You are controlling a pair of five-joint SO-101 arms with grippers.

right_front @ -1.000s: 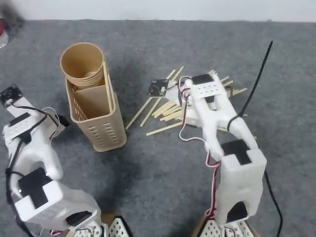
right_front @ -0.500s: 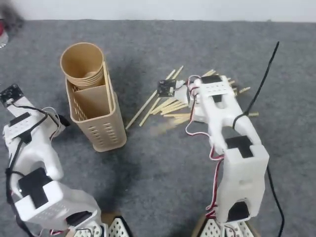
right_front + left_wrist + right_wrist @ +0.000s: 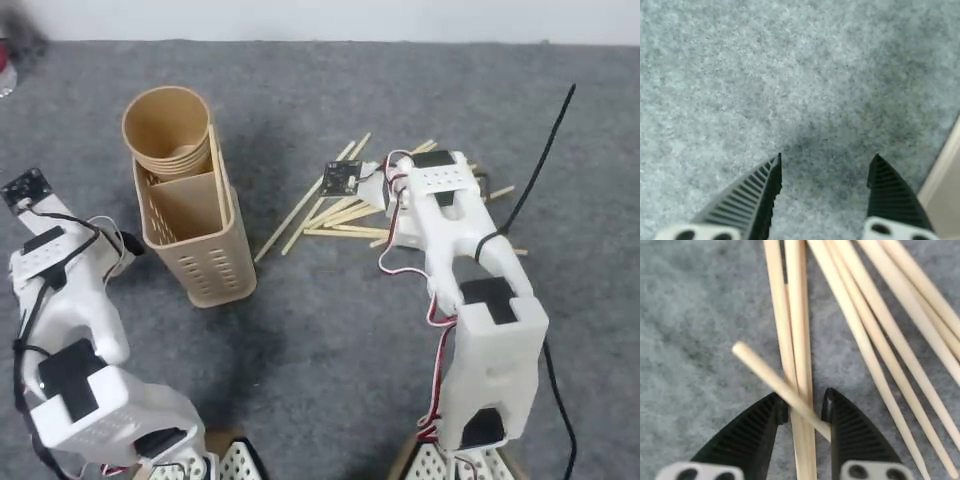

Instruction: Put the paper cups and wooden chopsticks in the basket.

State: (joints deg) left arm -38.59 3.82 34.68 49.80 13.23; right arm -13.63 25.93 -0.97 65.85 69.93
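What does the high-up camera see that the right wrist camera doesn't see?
From high up: the tan slotted plastic basket with stacked tan paper cups standing in it. From the right wrist: the right gripper up close, its black ribbed fingers part open around pale wooden chopsticks. Both: chopsticks lying on grey carpet.

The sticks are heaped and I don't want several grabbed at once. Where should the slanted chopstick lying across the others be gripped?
Grip the slanted chopstick near its free end, which juts out over bare carpet. Come straight down and close across its width. Farther along, by the right gripper, it crosses two other chopsticks, which would likely be caught too.
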